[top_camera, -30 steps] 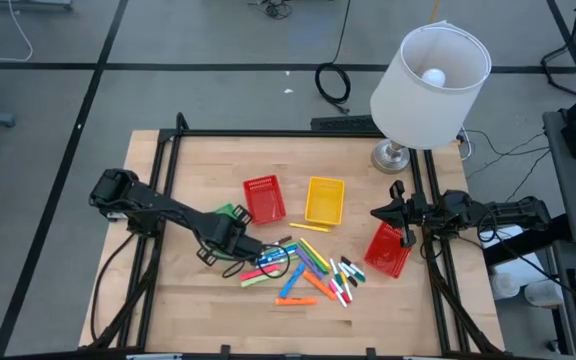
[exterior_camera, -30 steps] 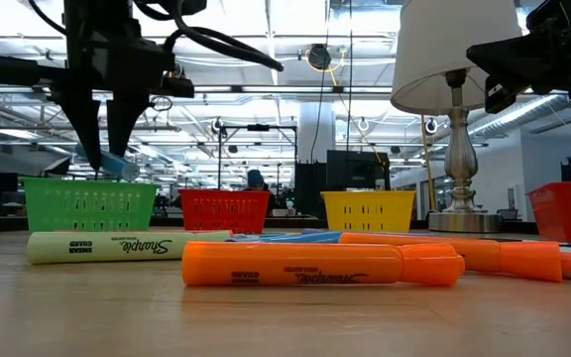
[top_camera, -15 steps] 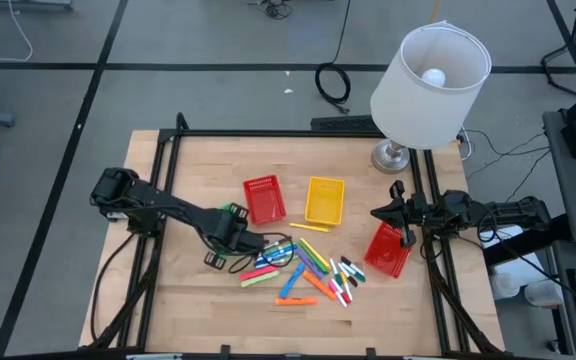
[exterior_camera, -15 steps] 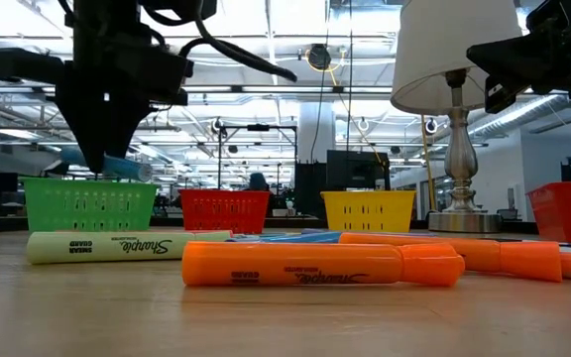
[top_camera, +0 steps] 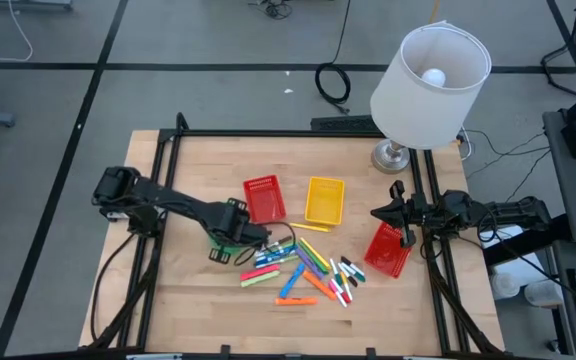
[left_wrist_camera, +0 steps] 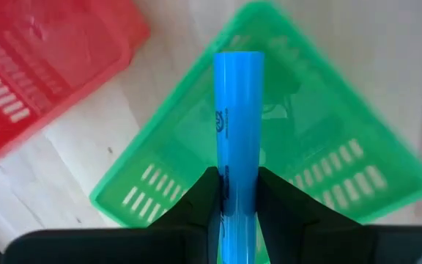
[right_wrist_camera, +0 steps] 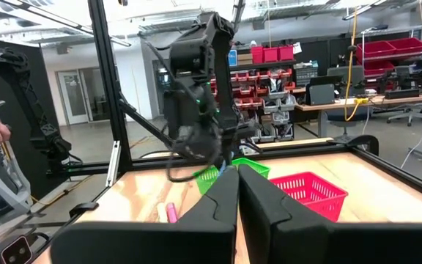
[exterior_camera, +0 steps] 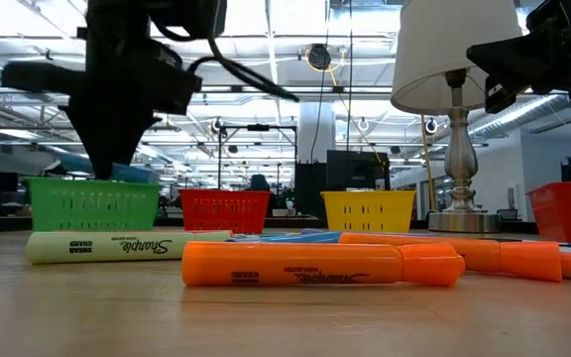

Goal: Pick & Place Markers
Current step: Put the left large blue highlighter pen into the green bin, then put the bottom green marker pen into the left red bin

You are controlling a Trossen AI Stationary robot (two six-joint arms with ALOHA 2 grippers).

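My left gripper [top_camera: 230, 228] hangs over the green mesh basket [left_wrist_camera: 269, 154], shut on a blue marker [left_wrist_camera: 238, 110]. In the low view this gripper [exterior_camera: 117, 164] stands just above the green basket's rim [exterior_camera: 92, 205]. The other markers lie loose in a pile [top_camera: 303, 268] on the table; an orange marker [exterior_camera: 320, 264] and a yellow-green one [exterior_camera: 127, 246] lie nearest the low camera. My right gripper [top_camera: 400, 212] waits shut at the table's right edge, above a red basket [top_camera: 388, 248]. My left gripper pinches the blue marker near one end [left_wrist_camera: 237, 192] between its two fingers [left_wrist_camera: 200, 198], which come from above, pointing down. The marker's free length reaches out past the fingertips over the green basket. It is lifted clear of the table.
A red basket [top_camera: 264, 198] and a yellow basket [top_camera: 325, 200] sit side by side at mid-table, right of the green one. A lamp [top_camera: 430, 75] stands at the far right corner. Bare wood lies along the near and left sides.
My left gripper has kept the blue marker over the green basket. It has sunk a little, so the marker now sits just above the basket's rim. It stayed shut on the marker.
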